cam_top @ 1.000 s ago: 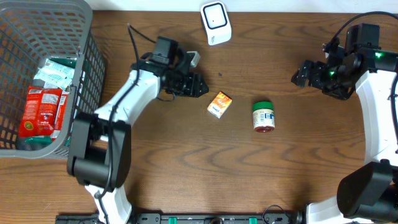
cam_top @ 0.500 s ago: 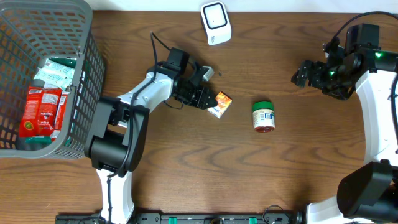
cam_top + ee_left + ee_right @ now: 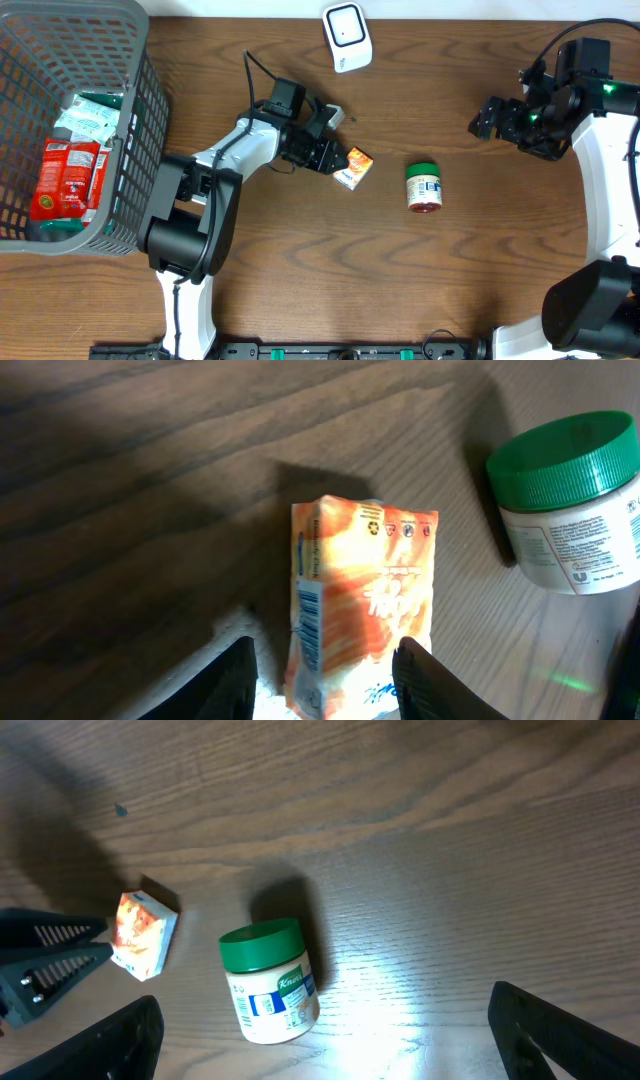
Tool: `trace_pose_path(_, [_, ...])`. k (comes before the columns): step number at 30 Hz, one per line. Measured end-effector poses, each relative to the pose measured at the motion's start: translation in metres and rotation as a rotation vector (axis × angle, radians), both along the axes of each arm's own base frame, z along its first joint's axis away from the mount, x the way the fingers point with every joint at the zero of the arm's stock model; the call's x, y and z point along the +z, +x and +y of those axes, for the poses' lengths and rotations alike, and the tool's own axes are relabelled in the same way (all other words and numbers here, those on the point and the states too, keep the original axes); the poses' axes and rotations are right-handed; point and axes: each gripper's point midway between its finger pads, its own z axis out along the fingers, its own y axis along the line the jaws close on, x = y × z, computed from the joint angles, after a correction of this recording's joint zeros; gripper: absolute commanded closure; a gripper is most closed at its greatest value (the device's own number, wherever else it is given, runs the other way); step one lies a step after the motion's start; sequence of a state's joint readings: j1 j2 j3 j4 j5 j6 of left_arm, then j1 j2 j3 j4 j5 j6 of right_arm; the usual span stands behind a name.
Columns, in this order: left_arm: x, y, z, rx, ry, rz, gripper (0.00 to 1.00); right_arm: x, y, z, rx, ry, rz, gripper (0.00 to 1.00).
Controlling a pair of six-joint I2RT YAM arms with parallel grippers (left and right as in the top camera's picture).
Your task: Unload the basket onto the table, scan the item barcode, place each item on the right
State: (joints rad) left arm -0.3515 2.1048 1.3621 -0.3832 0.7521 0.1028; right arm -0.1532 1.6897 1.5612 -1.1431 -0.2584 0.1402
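Note:
A small orange box (image 3: 353, 167) lies on the wooden table, its barcode on the narrow side seen in the left wrist view (image 3: 365, 600). My left gripper (image 3: 338, 160) has its jaws on both sides of the box's near end (image 3: 325, 680). The right fingertip (image 3: 415, 675) is over the box's edge and the left one sits a sliver away. A white scanner (image 3: 347, 37) stands at the table's back edge. My right gripper (image 3: 490, 118) hovers wide open at the far right (image 3: 330, 1040), holding nothing. The orange box also shows small in the right wrist view (image 3: 145, 933).
A green-lidded jar (image 3: 424, 187) lies on its side just right of the box (image 3: 570, 500) (image 3: 268, 980). A grey basket (image 3: 140, 150) with packets inside fills the left side of the table.
My left arm came down a short way to the orange box, and its jaws narrowed around it. The box, jar and right arm have not moved.

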Motion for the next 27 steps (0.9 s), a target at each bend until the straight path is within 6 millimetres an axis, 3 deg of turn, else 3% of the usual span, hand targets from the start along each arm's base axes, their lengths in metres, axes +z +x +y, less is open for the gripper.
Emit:
trace_pose_path(4, [0.000,-0.006,-0.008,-0.022,0.000,0.000,0.56,0.000,0.000,0.000,0.000,0.000,0.000,0.01])
trace_pose_path(7, [-0.002,-0.012,-0.017,-0.047,0.001,-0.002,0.64,0.000,0.000,0.000,0.000,0.000,0.000,0.01])
trace_pose_path(11, [-0.003,-0.017,-0.026,-0.069,-0.001,-0.005,0.64,0.000,0.000,0.000,0.000,0.000,0.000,0.01])
trace_pose_path(27, [-0.014,-0.014,-0.021,-0.055,0.027,0.002,0.64,0.000,0.000,0.000,0.000,0.000,0.000,0.01])
